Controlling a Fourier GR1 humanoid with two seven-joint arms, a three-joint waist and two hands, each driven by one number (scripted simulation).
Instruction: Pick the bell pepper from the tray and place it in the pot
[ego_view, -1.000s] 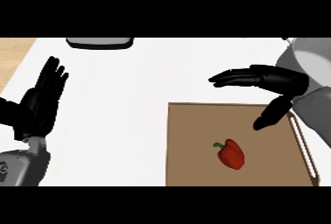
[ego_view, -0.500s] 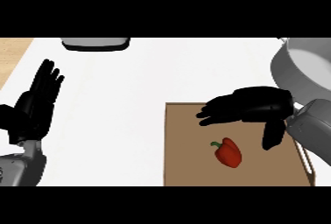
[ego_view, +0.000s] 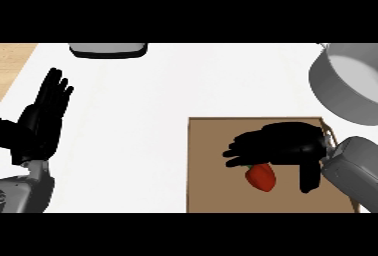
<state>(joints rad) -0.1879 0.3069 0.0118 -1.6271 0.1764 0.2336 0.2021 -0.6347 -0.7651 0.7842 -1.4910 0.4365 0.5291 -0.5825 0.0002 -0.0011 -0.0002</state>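
Fingers straight and upright, the black left hand (ego_view: 40, 125) rests at the view's left, well apart from the flat brown tray (ego_view: 214, 190). There the small red bell pepper (ego_view: 261, 177) lies, long axis toward the robot. Its far end sits beneath the black right hand (ego_view: 284, 145), whose fingers are spread and unclosed, thumb just beside it. The grey metal pot (ego_view: 341, 100) stands beyond, to the right.
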